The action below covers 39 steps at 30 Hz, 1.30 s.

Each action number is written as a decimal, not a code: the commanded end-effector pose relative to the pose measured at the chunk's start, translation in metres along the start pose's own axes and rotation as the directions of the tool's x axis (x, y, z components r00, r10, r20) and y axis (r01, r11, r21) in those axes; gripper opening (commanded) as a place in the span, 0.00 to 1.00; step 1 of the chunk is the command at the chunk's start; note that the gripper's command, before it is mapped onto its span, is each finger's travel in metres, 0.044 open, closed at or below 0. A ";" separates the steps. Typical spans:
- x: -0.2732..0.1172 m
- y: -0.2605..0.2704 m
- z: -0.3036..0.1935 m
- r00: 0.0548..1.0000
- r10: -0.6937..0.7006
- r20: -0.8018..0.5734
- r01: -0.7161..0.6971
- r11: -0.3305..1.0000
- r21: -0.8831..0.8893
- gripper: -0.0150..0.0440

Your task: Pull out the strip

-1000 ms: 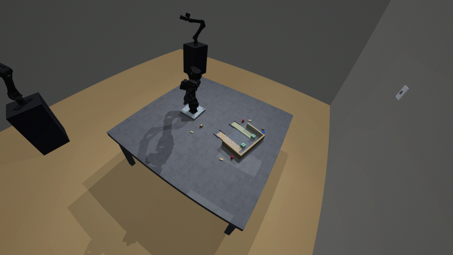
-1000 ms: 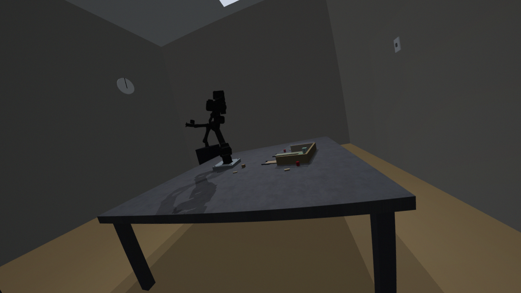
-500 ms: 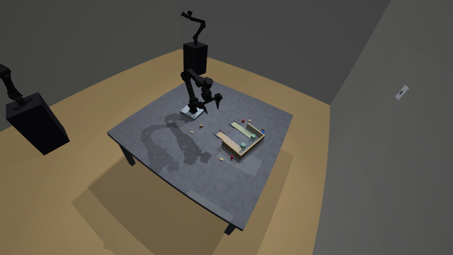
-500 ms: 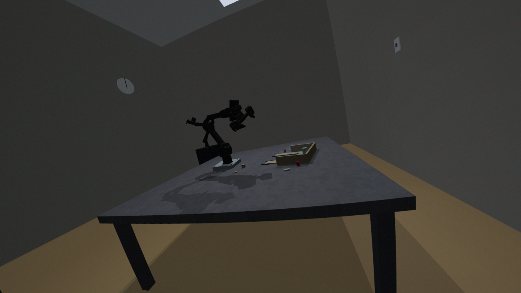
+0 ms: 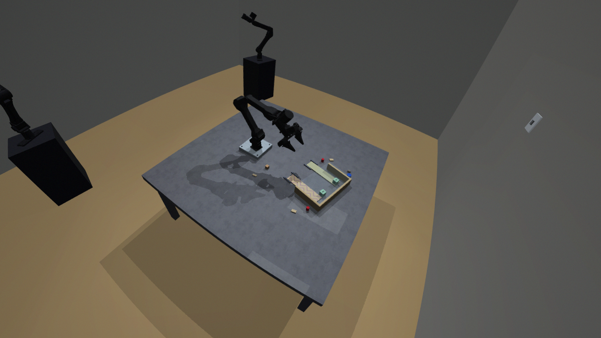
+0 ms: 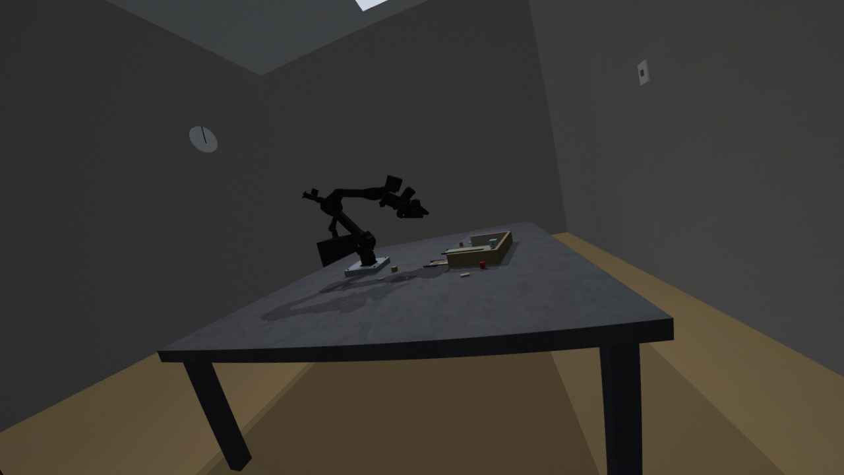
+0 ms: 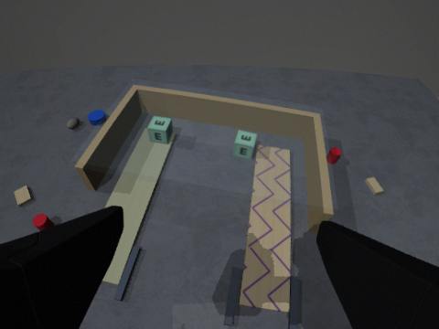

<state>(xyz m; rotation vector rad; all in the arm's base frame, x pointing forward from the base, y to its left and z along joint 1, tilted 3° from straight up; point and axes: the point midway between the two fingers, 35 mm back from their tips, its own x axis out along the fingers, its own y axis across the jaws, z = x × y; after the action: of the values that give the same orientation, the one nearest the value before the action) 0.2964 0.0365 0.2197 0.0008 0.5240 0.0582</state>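
A green cube marked E [image 5: 336,180] [image 6: 492,243] [image 7: 160,130] sits on the far end of the plain pale strip [image 5: 321,172] [image 7: 137,201]. A second green cube marked E [image 5: 322,192] [image 7: 245,144] stands just left of the far end of the zigzag strip [image 5: 304,188] [image 7: 271,206] in the wrist view, seemingly beside it, not on it. Both strips lie flat, with their near ends sticking out of the three-sided wooden enclosure [image 5: 336,193] [image 6: 472,258] [image 7: 229,110]. My gripper [image 5: 298,147] [image 6: 425,214] [image 7: 223,225] is open and empty, well above the table, short of the enclosure.
Dark rails [image 7: 128,273] [image 7: 233,292] flank the strips' near ends. Red cylinders [image 7: 43,222] [image 7: 334,155] and small wooden blocks [image 7: 23,196] [image 7: 374,185] lie outside the walls. A blue disc [image 7: 97,117] and a grey ball [image 7: 73,122] lie beyond the left wall in the wrist view.
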 end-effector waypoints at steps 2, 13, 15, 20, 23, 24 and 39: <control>0.001 0.011 -0.008 0.999 0.042 -0.019 -0.043 0.996 -0.078 0.93; 0.005 0.014 -0.007 0.998 0.047 -0.046 -0.051 0.996 -0.071 0.84; 0.014 0.023 -0.005 0.991 0.061 -0.121 -0.067 0.997 -0.049 0.75; 0.041 0.049 -0.005 0.943 0.084 -0.323 -0.087 0.996 0.006 0.53; 0.058 0.063 -0.007 0.898 0.081 -0.433 -0.073 0.997 0.036 0.40; 0.063 0.067 -0.008 0.880 0.077 -0.468 -0.064 0.997 0.044 0.35; 0.130 0.122 -0.052 0.574 -0.031 -0.818 0.125 0.991 0.049 0.25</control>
<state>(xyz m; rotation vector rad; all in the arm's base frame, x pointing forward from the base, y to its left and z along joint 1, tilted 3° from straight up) 0.3749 0.1566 0.1239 0.0534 1.4081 -0.0214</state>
